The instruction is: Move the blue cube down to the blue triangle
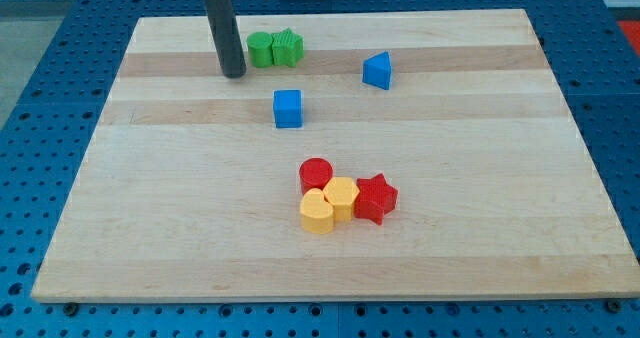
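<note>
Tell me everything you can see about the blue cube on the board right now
The blue cube is a small, solid-coloured block with a matte, plastic-like look, its top face darker than its front. It sits flat and upright on the wooden board, in the upper middle of the view. Nothing touches it: my tip is apart at its upper left, the blue triangle lies to its upper right, and the green blocks sit above it.
</note>
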